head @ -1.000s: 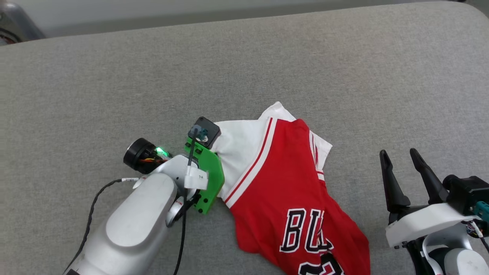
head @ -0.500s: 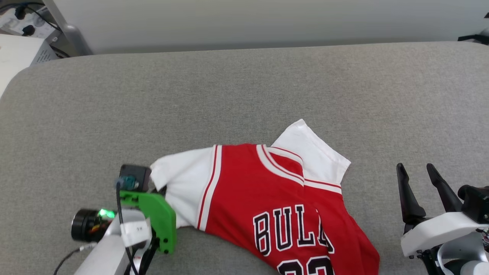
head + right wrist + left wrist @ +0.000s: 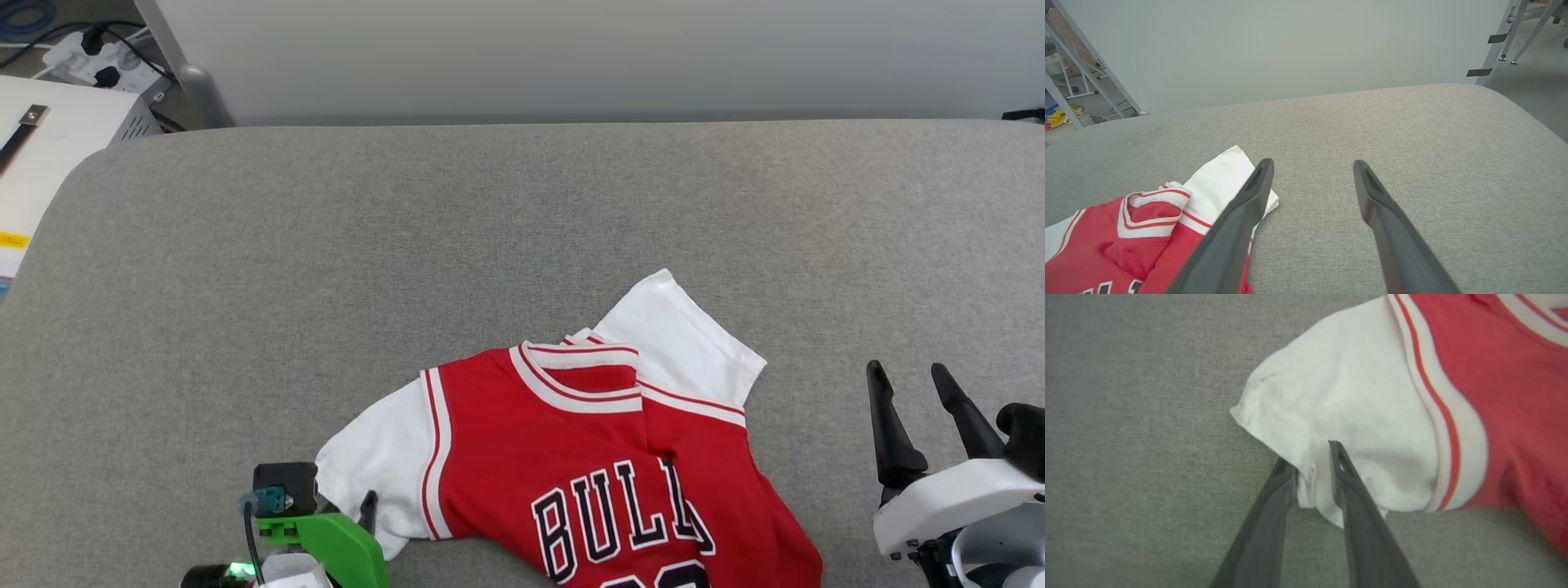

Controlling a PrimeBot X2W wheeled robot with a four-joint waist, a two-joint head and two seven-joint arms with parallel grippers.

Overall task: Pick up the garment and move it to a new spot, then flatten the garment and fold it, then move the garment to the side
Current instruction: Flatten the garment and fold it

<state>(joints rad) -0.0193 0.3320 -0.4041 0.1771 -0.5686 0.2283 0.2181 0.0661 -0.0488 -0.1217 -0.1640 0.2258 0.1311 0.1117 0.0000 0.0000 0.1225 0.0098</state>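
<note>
The garment (image 3: 596, 457), a red jersey with white sleeves and black lettering, lies rumpled on the grey padded surface (image 3: 326, 269) at the near middle, its lower part cut off by the frame edge. My left gripper (image 3: 1310, 457) is at the hem of the garment's (image 3: 1363, 400) left white sleeve, its fingers a little apart with a loose fold of the hem between them. In the head view one dark finger of the left gripper (image 3: 363, 510) shows beside that sleeve. My right gripper (image 3: 906, 371) stands open to the right of the garment (image 3: 1147, 228), its fingers wide apart and holding nothing (image 3: 1312, 163).
A pale wall (image 3: 571, 57) runs behind the padded surface. Off the far left corner stand a white box (image 3: 49, 147), a power strip (image 3: 98, 69) and a grey metal leg (image 3: 192, 82). More metal legs (image 3: 1498, 45) stand off the right end.
The head camera has tilted up. My left gripper drew the white sleeve out to the left, spreading the jersey so its collar shows, and its jaws have parted. The right gripper stayed open.
</note>
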